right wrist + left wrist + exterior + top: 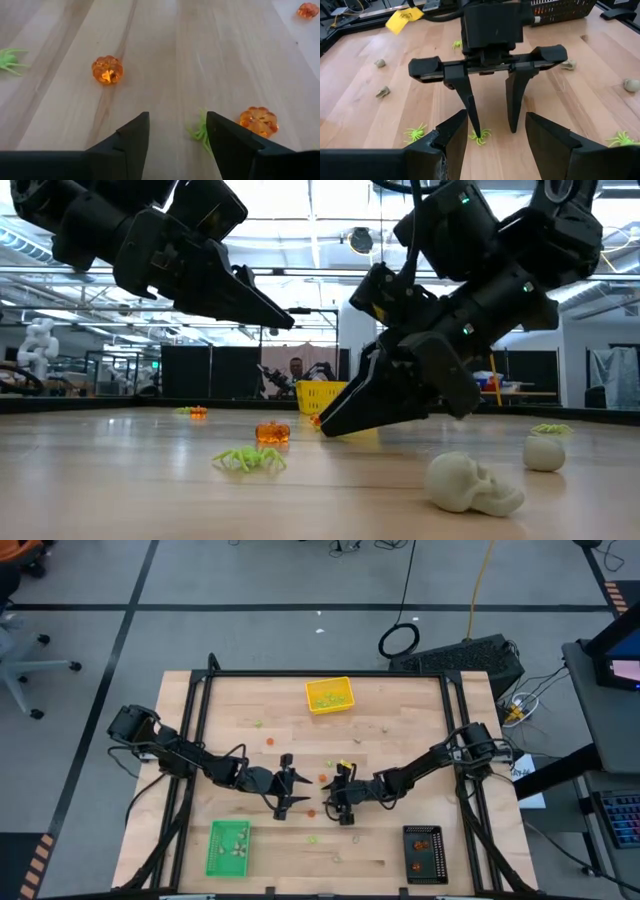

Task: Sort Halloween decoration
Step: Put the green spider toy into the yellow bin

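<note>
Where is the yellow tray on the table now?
In the high view, the yellow tray sits at the table's far edge, near the middle, holding light green pieces. Both grippers are well away from it, nearer the table's centre.

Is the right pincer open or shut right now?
Open. The left wrist view shows the right pincer with its two fingers set apart over a green spider, with bare wood between them and nothing held.
</note>
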Action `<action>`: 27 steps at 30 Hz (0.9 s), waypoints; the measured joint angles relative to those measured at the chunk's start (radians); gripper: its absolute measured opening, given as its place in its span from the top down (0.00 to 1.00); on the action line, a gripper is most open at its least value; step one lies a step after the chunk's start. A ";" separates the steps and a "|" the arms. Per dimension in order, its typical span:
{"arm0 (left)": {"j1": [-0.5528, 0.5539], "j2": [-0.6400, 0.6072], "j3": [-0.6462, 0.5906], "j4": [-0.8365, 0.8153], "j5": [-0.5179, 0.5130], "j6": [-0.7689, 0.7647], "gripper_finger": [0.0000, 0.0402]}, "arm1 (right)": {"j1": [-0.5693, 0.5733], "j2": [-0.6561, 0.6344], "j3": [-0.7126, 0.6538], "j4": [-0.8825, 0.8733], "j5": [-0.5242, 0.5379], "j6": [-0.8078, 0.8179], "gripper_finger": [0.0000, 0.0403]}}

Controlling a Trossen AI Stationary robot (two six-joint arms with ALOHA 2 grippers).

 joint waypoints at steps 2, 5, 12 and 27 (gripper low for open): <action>0.000 0.000 0.000 -0.007 0.000 0.000 0.51 | 0.000 0.001 0.000 -0.003 0.001 0.004 0.55; 0.000 0.000 0.000 -0.006 0.000 0.000 0.51 | 0.000 0.001 0.000 0.003 0.004 0.004 0.55; 0.000 0.000 0.000 -0.006 0.000 0.000 0.51 | 0.000 0.002 0.000 -0.004 -0.078 0.027 0.60; 0.000 0.000 0.000 -0.012 0.000 0.000 0.51 | 0.041 -0.056 -0.003 -0.032 -0.042 -0.107 0.50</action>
